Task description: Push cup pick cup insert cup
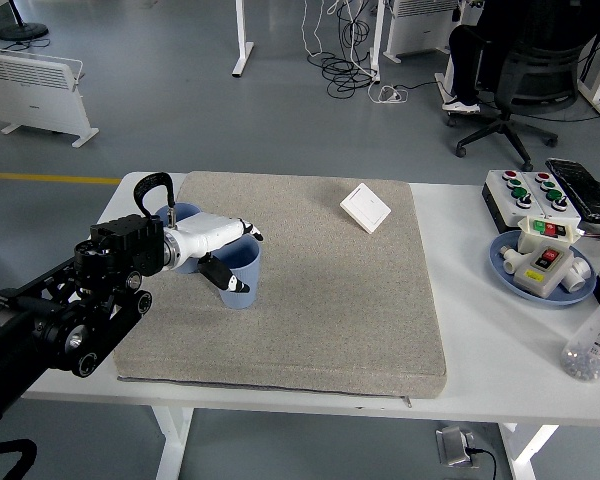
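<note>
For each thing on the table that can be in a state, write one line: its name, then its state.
Left hand: shut on the near blue cup, thumb on its front wall.
Near blue cup: upright on the grey mat, gripped.
Far blue cup: upright, partly hidden behind the hand.
White switch plate: lying flat on the mat.
Blue plate: holds white button boxes.
Right hand: not in view.
</note>
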